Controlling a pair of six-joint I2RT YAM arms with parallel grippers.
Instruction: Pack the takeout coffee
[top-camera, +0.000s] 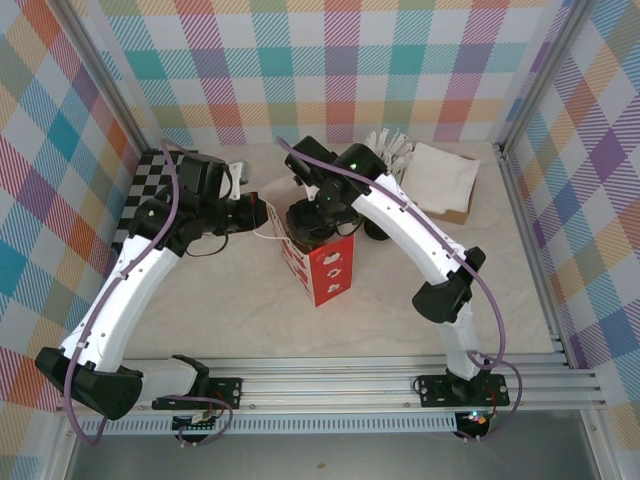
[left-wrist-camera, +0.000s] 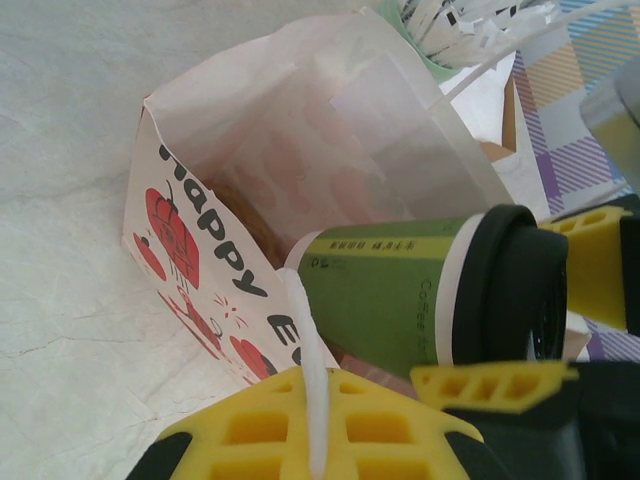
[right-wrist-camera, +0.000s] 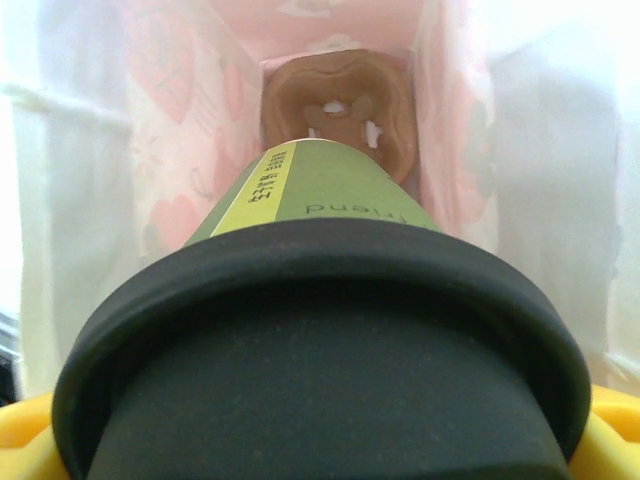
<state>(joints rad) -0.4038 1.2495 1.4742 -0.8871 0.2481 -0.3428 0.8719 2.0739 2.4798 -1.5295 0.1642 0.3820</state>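
The takeout coffee (left-wrist-camera: 395, 295), a dark-green cup with a black lid (left-wrist-camera: 512, 290), hangs tilted with its base inside the mouth of the white paper bag (left-wrist-camera: 215, 235). My right gripper (right-wrist-camera: 320, 445) is shut on the coffee at the lid, its yellow fingers (left-wrist-camera: 592, 262) on either side of it. In the right wrist view the lid (right-wrist-camera: 320, 350) is closest to the camera and the cup body (right-wrist-camera: 315, 185) points down into the bag. My left gripper (left-wrist-camera: 318, 390) is shut on the bag's white handle (left-wrist-camera: 312, 350), holding that side of the bag up. From above, both grippers meet over the bag (top-camera: 328, 268).
A brown ring-shaped pastry (right-wrist-camera: 340, 105) lies at the bottom of the bag. Behind the bag stand a pale mint cup of white wrapped sticks (top-camera: 390, 150) and a stack of white napkins on a brown box (top-camera: 442, 180). A checkered board (top-camera: 148, 185) lies at the left.
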